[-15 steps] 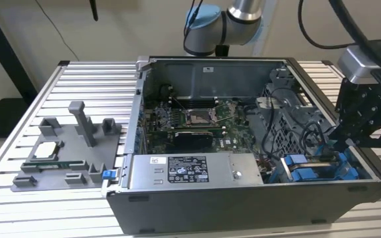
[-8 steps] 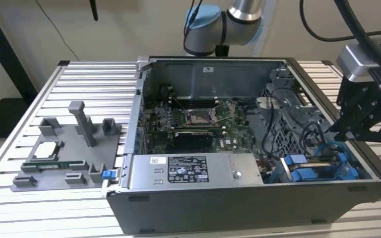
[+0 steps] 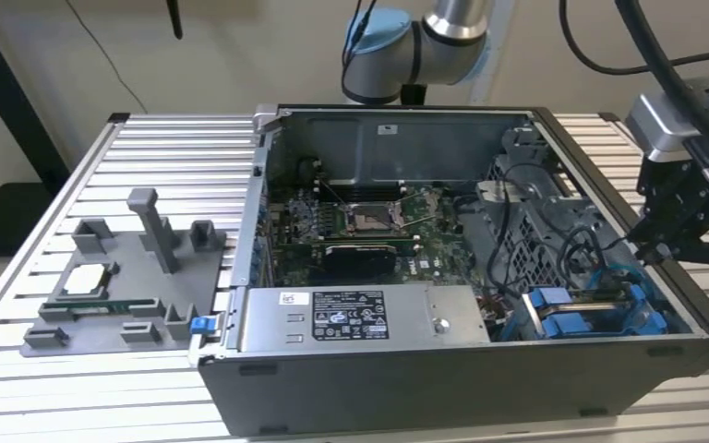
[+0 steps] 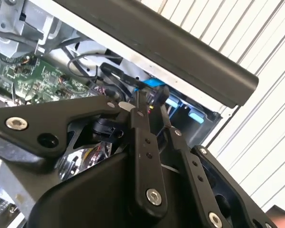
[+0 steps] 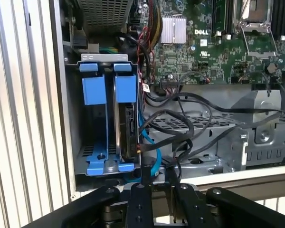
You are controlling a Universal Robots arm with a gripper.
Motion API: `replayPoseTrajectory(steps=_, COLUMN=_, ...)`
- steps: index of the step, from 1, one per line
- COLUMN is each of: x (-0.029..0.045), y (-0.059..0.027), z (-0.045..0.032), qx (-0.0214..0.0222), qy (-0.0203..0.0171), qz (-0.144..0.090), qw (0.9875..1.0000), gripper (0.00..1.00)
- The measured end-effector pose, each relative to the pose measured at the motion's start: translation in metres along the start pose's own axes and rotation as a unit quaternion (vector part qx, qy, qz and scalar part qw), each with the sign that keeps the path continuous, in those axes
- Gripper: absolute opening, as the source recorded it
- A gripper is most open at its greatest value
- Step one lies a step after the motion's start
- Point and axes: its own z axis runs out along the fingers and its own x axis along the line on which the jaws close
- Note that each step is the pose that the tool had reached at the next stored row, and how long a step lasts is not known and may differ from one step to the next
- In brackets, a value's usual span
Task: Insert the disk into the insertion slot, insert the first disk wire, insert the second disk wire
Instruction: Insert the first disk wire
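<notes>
Nearly closed, the jaws pinch the blue wire (image 5: pixel 156 154)

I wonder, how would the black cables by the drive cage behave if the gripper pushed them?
Probably floppy: the black cables hang in loose loops, so they would likely bend aside rather than resist. They cross one another, so pushing one may drag its neighbours. Being thin, they are likely light.

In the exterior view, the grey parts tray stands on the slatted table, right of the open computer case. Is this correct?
No, the exterior view shows the grey parts tray on the slatted table left of the open computer case.
</notes>
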Motion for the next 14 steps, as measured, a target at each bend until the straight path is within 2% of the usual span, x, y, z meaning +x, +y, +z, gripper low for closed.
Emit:
replayPoseTrajectory(steps=4, x=0.0050, y=-0.0006, z=-0.0036, qx=0.0009, qy=-0.0001, qz=0.000, qw=1.0000, gripper=1.00)
replayPoseTrajectory(steps=6, x=0.0051, y=-0.0005, z=-0.0034, qx=0.0080, qy=-0.0021, qz=-0.001, qw=1.0000, gripper=1.00)
replayPoseTrajectory(steps=8, x=0.0052, y=-0.0005, z=-0.0033, qx=0.0160, qy=-0.0072, qz=-0.002, qw=0.9998, gripper=1.00)
replayPoseTrajectory(steps=10, x=0.0052, y=-0.0006, z=-0.0030, qx=0.0240, qy=-0.0106, qz=-0.004, qw=0.9996, gripper=1.00)
replayPoseTrajectory(steps=12, x=0.0055, y=-0.0004, z=-0.0017, qx=0.0308, qy=-0.0122, qz=-0.005, qw=0.9994, gripper=1.00)
replayPoseTrajectory(steps=14, x=0.0064, y=-0.0002, z=0.0005, qx=0.0353, qy=-0.0125, qz=-0.006, qw=0.9993, gripper=1.00)
